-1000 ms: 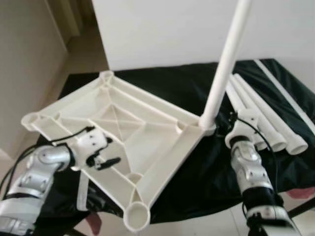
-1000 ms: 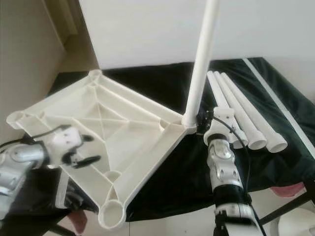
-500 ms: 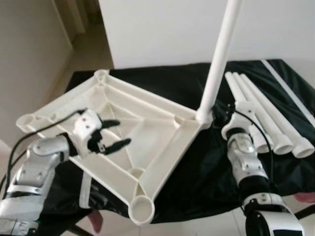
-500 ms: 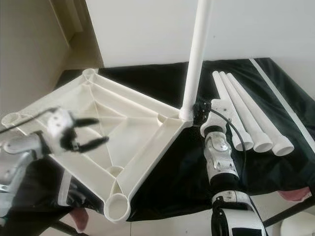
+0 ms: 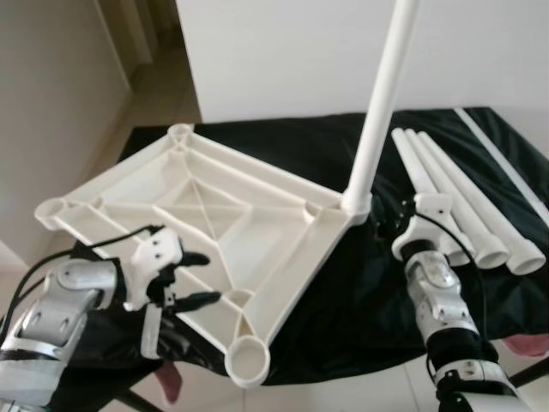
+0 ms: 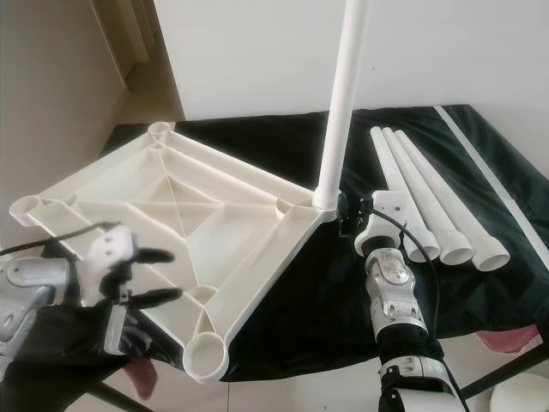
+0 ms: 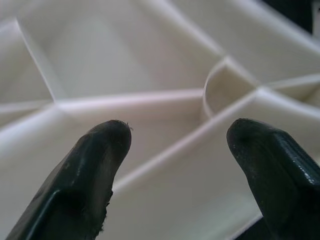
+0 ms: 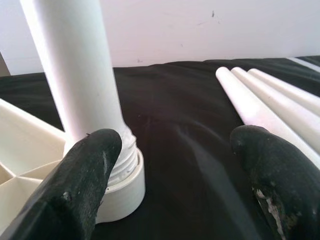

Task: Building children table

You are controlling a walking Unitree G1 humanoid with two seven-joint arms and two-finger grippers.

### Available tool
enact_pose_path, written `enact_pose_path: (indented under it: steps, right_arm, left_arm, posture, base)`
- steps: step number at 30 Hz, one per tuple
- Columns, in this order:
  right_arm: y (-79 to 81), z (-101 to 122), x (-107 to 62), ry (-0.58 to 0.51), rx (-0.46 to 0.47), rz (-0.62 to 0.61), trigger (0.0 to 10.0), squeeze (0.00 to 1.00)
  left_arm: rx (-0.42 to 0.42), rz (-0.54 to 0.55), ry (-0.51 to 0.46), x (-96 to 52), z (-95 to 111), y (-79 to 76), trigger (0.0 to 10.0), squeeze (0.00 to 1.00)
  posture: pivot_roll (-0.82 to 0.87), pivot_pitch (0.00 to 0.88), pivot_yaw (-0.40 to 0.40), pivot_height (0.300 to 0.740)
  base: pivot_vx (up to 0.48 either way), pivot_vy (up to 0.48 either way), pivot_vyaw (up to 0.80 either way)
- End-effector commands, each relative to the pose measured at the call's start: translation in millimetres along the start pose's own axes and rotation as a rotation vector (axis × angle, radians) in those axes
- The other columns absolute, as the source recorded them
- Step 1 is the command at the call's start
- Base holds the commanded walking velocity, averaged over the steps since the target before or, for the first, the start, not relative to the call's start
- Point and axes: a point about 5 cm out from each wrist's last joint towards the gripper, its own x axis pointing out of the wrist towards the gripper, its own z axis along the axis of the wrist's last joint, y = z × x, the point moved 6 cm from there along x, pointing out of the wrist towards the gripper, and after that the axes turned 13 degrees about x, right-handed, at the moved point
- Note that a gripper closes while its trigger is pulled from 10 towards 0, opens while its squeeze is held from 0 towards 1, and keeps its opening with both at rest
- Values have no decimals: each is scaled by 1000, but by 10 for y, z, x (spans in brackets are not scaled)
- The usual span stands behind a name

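Left gripper (image 5: 199, 279): held with its two black fingers spread apart — hovering over the near edge of the white ribbed plastic tabletop (image 5: 206, 225), close to the near corner socket (image 5: 247, 360).
Tabletop: laid upside down on the black cloth (image 5: 343, 300), its ribs and round corner sockets facing up.
Right gripper (image 6: 346, 215): placed just beside the tabletop's right corner, fingers parted, nothing clamped between them.
Fitted leg: one long white plastic tube (image 6: 343, 94) is seen standing upright in that right corner socket — its threaded foot (image 8: 122, 165) seated in the collar.
Loose legs: three white tubes (image 5: 467, 215) are laid side by side on the cloth, right of the tabletop and apart from it.
Wall: a white panel (image 5: 292, 51) stands behind the tabletop.
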Motion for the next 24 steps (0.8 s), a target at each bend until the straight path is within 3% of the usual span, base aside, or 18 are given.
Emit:
enact_pose_path:
  steps: [1, 4, 11, 18, 24]
  right_arm:
    - [0, 43, 6, -14, -1, 8, 10000, 0]
    - [22, 65, 12, -18, 1, 19, 10000, 0]
    - [260, -23, -69, 13, 27, 101, 10000, 0]
    - [316, -213, -182, 63, 40, 94, 10000, 0]
    - [293, -223, -192, 74, 32, 77, 10000, 0]
  left_arm:
    - [7, 23, 39, 8, -58, 36, 10000, 0]
    - [21, 43, 57, 14, -77, 85, 10000, 0]
    - [61, 110, 198, 50, -322, 227, 10000, 0]
    - [90, 83, 293, 22, -480, 215, 10000, 0]
    - [41, 116, 315, 59, -527, 321, 10000, 0]
  posture:
    - [12, 0, 47, 740]
    - [11, 0, 45, 740]
    - [7, 0, 46, 740]
    - [2, 0, 56, 740]
    - [-7, 0, 62, 740]
  base:
    - [0, 0, 0]
    - [0, 0, 0]
    - [0, 0, 0]
    - [0, 0, 0]
    - [0, 0, 0]
